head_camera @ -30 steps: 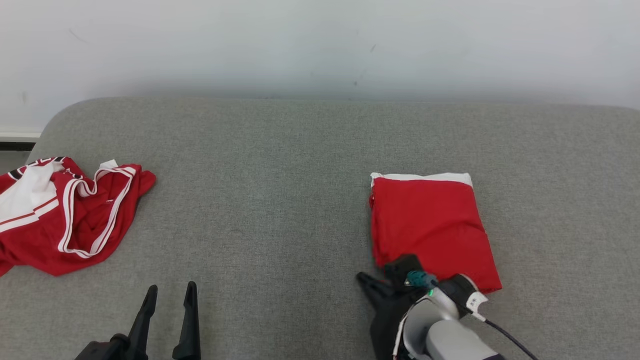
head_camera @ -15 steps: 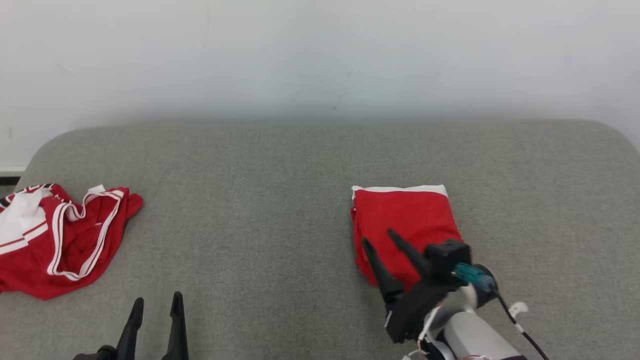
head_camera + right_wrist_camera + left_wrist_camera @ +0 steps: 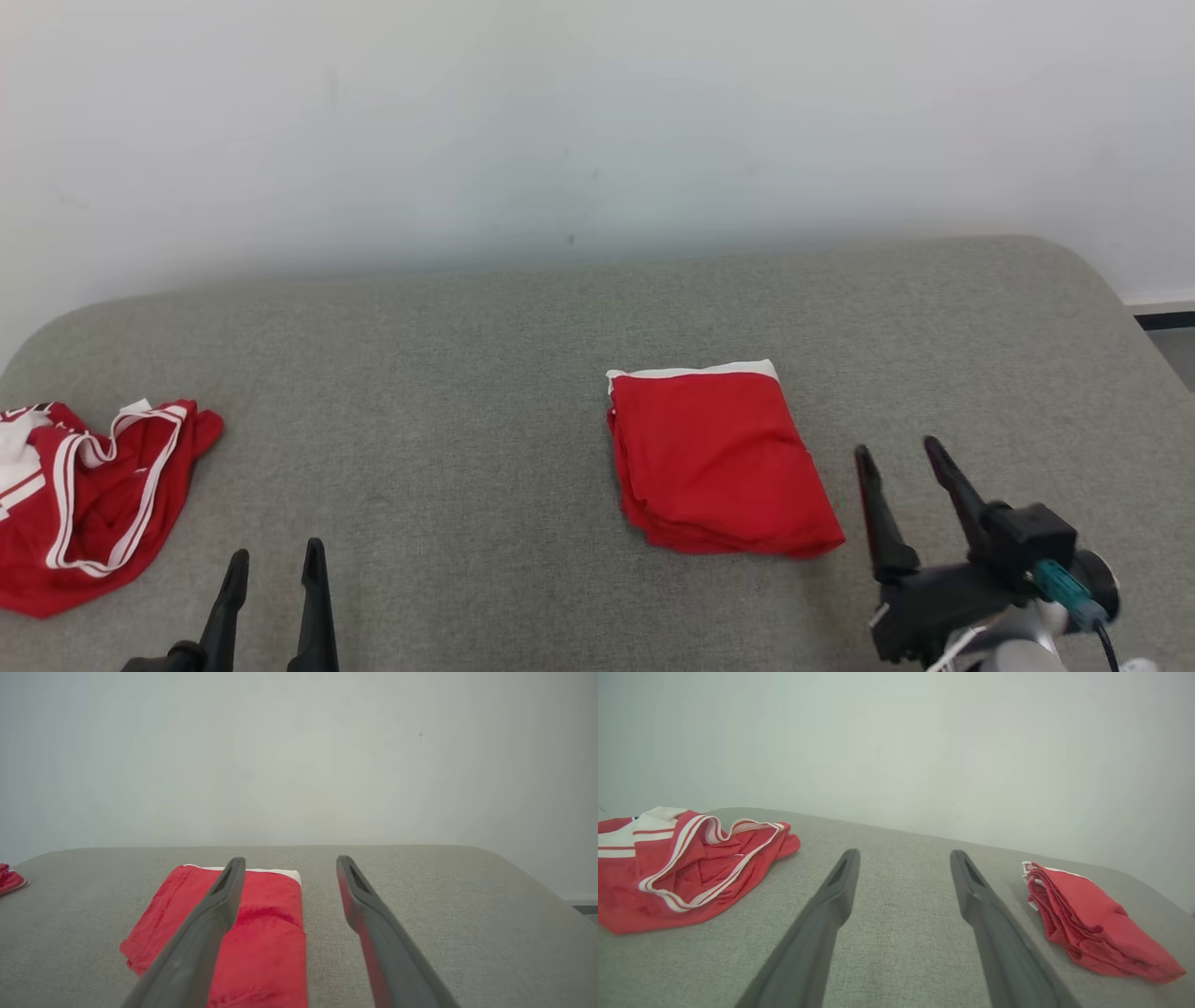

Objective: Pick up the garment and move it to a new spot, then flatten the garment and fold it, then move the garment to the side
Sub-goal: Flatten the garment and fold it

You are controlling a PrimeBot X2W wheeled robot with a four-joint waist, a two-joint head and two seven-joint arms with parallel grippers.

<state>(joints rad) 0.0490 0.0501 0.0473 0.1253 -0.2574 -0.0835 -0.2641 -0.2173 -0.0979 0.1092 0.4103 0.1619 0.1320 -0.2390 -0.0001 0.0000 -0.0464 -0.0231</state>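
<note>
The folded red garment (image 3: 719, 462) lies right of centre on the grey cushion (image 3: 485, 373). My right gripper (image 3: 901, 457), fingers spread and empty, hovers just beside its right edge; my left gripper (image 3: 274, 560) is spread too. I judge a low sweep leftward could snag and unfold it.

My right gripper (image 3: 285, 863) with fingers spread apart and empty, folded red garment (image 3: 261, 933) flat on the grey cushion (image 3: 444, 905) under my left finger, second red cloth (image 3: 9, 879) far left, pale wall (image 3: 299, 756) ahead
</note>
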